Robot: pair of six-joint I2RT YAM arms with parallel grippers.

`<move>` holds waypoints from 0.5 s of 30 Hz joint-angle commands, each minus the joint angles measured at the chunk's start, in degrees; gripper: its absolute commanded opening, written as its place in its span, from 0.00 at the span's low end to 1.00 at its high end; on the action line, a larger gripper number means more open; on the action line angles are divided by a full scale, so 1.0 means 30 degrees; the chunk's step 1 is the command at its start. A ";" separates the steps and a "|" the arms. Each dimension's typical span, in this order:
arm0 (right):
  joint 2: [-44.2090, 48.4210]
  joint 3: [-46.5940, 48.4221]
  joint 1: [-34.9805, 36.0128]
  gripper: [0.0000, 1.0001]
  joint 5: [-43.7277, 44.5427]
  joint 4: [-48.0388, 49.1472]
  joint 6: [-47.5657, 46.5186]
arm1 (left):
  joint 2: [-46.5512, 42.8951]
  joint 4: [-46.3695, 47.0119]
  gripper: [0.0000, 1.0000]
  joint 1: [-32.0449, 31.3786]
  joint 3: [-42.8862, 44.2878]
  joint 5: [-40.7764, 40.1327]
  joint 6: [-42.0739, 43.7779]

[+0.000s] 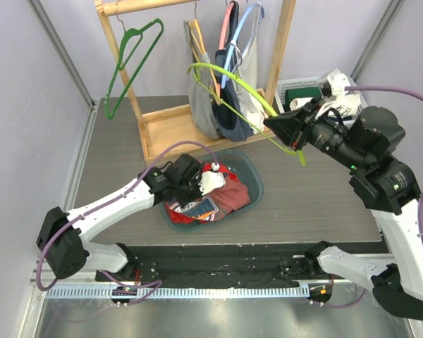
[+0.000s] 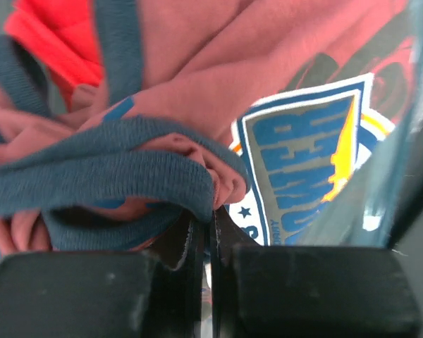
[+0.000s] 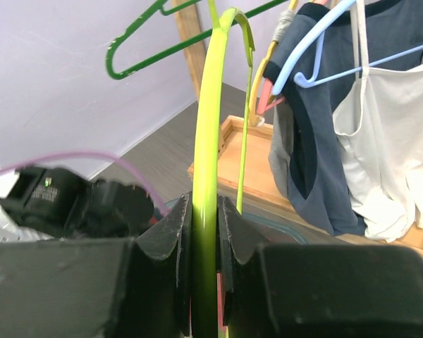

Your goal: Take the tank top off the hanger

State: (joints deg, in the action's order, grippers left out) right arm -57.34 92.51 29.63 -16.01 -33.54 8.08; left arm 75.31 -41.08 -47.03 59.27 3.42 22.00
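1. Black right gripper clamps tight on the lime-green hanger, holding it up off the surface, just in front of the wooden rack
2. Down low, the left gripper is pinched together on the blue-trimmed maroon tank top, which lies bunched in the teal basin, off the hanger

Counter left of tub: open, passable. Rear: wooden rack and hung garments block. Right rear: white basket.
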 commanded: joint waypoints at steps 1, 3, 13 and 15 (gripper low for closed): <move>-0.1127 0.0950 0.0085 0.01 0.1905 0.1864 0.0560 | 0.0618 0.3231 0.12 -0.0788 -0.1673 -0.2777 0.1133; -0.1392 0.1009 0.0085 0.01 0.2143 0.1747 0.0386 | 0.1143 0.3761 0.38 -0.1111 -0.2146 -0.3249 0.1338; -0.2478 0.2179 0.0085 0.01 0.5217 0.0137 -0.0640 | 0.3458 0.1890 0.88 -0.1463 -0.1389 -0.4682 0.0522; -0.2273 0.2181 0.0085 0.01 0.6119 -0.0157 -0.0670 | 0.3988 0.1389 0.88 -0.1464 -0.0713 -0.5065 0.0314</move>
State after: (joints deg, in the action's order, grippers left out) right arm -65.78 95.24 30.02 -6.70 -35.16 7.77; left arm 84.12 -34.46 -51.51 53.39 -7.53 24.40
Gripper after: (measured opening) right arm 0.200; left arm 0.876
